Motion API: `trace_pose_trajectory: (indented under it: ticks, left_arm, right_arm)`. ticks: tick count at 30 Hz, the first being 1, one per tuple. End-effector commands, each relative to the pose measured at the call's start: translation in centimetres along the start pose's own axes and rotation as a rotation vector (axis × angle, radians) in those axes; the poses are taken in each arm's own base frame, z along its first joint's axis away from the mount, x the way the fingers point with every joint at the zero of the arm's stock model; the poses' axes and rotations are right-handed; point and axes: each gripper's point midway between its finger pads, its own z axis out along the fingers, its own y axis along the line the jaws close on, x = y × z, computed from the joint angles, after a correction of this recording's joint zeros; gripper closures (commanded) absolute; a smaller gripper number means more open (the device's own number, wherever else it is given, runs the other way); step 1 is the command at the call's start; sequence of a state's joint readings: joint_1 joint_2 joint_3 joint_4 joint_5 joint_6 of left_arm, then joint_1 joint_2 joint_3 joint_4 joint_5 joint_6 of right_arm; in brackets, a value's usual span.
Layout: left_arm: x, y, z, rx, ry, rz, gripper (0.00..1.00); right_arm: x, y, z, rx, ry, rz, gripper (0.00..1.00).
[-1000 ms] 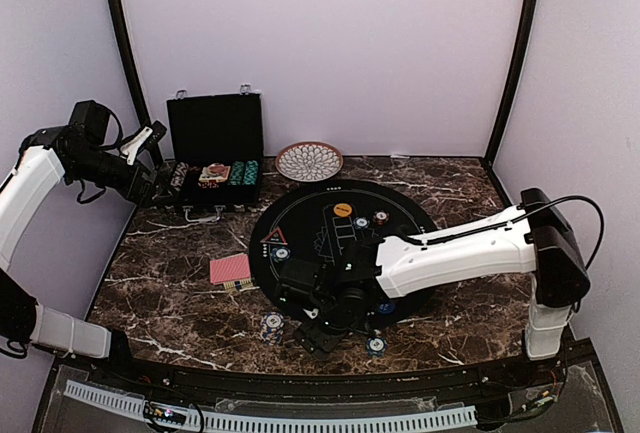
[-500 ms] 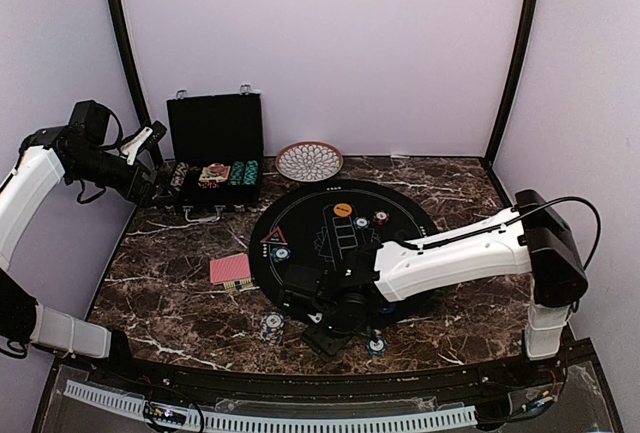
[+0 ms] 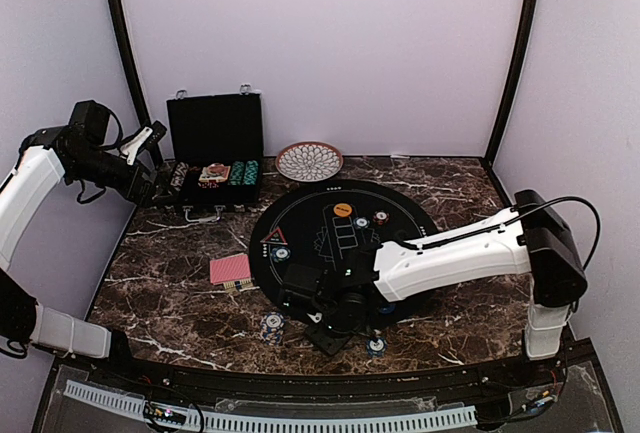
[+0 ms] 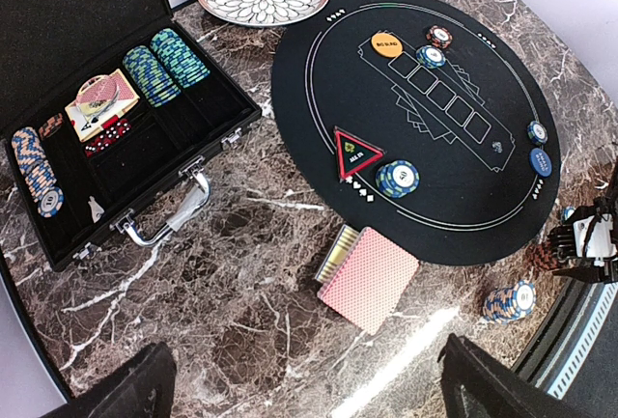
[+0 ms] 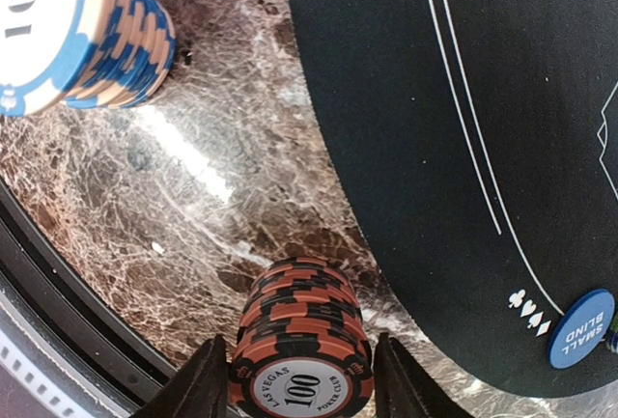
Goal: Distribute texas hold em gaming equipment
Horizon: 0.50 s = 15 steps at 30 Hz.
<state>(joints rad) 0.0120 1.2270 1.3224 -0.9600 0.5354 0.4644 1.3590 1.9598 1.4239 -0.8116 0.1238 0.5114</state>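
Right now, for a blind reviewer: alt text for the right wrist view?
A stack of orange-and-black 100 chips stands on marble, flanked by the right pincer, beside the black mat; a blue 10 stack sits upper left.

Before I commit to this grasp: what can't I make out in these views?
- Top view: the right arm covers the orange 100 chip stack and most of the right tool.
- Right wrist: bottom edge cuts its fingers; contact with the stack unclear.
- Right wrist: blue 10 chip stack cut by the top-left corner.
- Left wrist: left tool cut by the bottom edge.
- Top view: case contents too small.
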Motion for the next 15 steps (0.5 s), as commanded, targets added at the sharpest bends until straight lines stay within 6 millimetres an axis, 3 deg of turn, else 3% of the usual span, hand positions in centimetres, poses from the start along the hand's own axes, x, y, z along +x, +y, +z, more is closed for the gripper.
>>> trace_pose_trajectory:
  ticks: [1, 6, 15]
  left_arm:
    - [-0.1, -0.9, -0.7, 0.014, -0.011, 0.016, 0.01]
    - [-0.1, -0.9, -0.8, 0.014, -0.014, 0.017, 0.01]
    - [-0.1, -0.9, -0.9, 0.009, -0.013, 0.018, 0.01]
  right_arm:
    - [-0.7, -0.1, -0.1, 0.002, -0.012, 0.010, 0.53]
    - [-1.0, -0.3, -0.5, 0.009, -0.021, 0.013, 0.63]
    - [-2.1, -0.5, -2.3, 0.021, -0.052, 0.012, 0.69]
